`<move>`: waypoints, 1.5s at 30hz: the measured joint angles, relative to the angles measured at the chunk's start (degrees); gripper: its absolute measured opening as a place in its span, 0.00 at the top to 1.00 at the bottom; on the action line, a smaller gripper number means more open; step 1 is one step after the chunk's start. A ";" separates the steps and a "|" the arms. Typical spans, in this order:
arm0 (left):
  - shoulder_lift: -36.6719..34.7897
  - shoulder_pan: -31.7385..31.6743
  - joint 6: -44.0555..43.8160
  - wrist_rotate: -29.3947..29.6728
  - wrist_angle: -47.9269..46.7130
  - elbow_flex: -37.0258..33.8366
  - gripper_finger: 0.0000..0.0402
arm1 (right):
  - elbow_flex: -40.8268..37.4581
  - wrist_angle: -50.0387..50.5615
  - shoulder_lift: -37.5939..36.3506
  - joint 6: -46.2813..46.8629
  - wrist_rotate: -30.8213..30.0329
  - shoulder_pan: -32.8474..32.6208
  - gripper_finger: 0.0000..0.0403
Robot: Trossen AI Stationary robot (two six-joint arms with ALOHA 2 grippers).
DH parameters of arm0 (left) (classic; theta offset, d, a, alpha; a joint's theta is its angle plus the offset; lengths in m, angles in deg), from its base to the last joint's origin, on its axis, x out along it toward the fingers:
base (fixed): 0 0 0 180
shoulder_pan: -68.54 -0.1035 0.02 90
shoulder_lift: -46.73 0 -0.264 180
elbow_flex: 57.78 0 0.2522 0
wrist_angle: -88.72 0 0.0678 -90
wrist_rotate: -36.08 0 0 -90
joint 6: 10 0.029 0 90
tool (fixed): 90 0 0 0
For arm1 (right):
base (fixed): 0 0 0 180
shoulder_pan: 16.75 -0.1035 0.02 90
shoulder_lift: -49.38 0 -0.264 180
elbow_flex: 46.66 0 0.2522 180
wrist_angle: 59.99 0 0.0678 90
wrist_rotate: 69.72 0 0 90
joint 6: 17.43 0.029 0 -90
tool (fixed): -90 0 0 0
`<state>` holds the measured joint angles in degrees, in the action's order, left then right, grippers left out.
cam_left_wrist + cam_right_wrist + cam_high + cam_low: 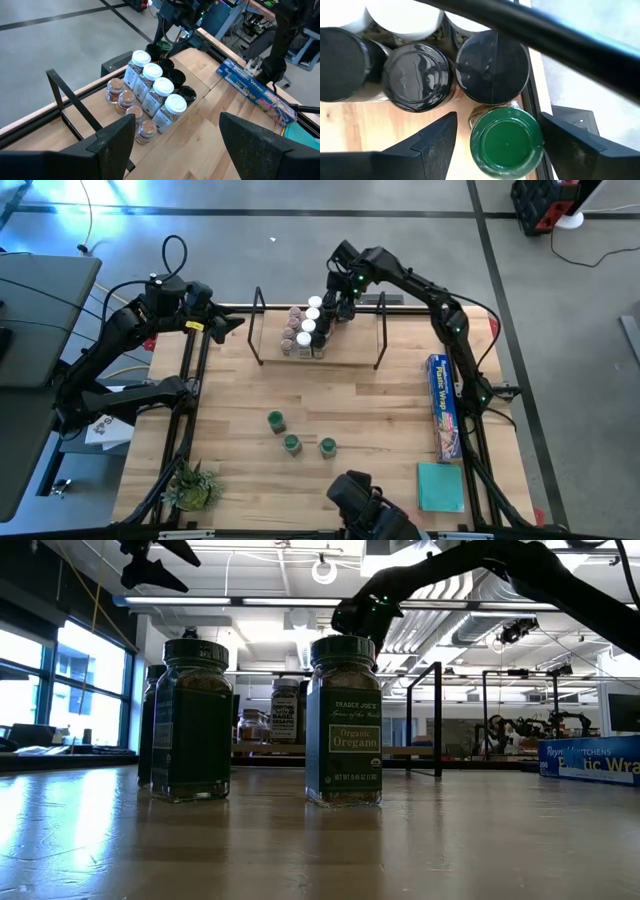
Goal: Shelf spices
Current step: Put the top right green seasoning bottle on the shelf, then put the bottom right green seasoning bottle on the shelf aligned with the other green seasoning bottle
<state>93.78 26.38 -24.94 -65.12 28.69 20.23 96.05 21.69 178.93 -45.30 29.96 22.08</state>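
Observation:
The shelf (345, 352), a wooden board between black wire uprights, stands at the far middle of the table. On it stand several spice jars (152, 71) in rows, with white, black and clear pinkish tops. At the far end of the black-topped row a green-topped jar (506, 142) stands upright on the board. My right gripper (498, 120) is open and points down, one finger on either side of that jar. Three green-topped jars (291, 444) stand on the table nearer the front. My left gripper (225, 327) hovers open, left of the shelf, with nothing between its fingers.
A long blue plastic-wrap box (445, 405) lies along the right side, with a flat teal square (440, 485) nearer the front. A small plant (190, 485) sits at the front left. The shelf's black wire uprights (258, 325) rise at both ends of the board.

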 joint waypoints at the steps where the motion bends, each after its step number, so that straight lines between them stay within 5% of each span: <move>1: 0.00 -0.01 -0.02 0.00 0.00 0.02 0.30 | 0.00 0.02 -0.40 0.05 0.10 0.16 0.33; 10: 0.00 -0.01 -0.49 -0.09 -0.07 0.00 0.30 | 0.04 0.35 -6.64 3.83 0.23 1.35 0.33; 14: -0.02 -0.01 -1.54 -0.65 -0.27 0.00 0.30 | 0.07 0.28 -12.00 6.24 6.91 -1.64 0.33; 24: -0.64 0.00 -1.02 -8.45 -5.46 0.00 0.30 | -0.21 2.11 -19.20 16.65 9.85 -27.15 0.35; 29: -1.82 0.63 2.44 -10.60 -11.21 0.00 0.30 | -6.42 -0.80 -18.94 30.82 9.92 -38.44 0.35; 39: -3.74 1.50 8.73 -10.23 -17.60 0.00 0.30 | -17.58 -7.20 -18.74 34.86 4.23 -51.19 0.35; 45: -5.34 1.50 11.37 -10.60 -18.88 0.00 0.30 | -20.97 -9.72 -17.40 36.88 -0.48 -53.48 0.35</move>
<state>88.44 27.88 -13.57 -75.72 9.81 20.23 75.07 11.97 161.52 -8.43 29.48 -31.40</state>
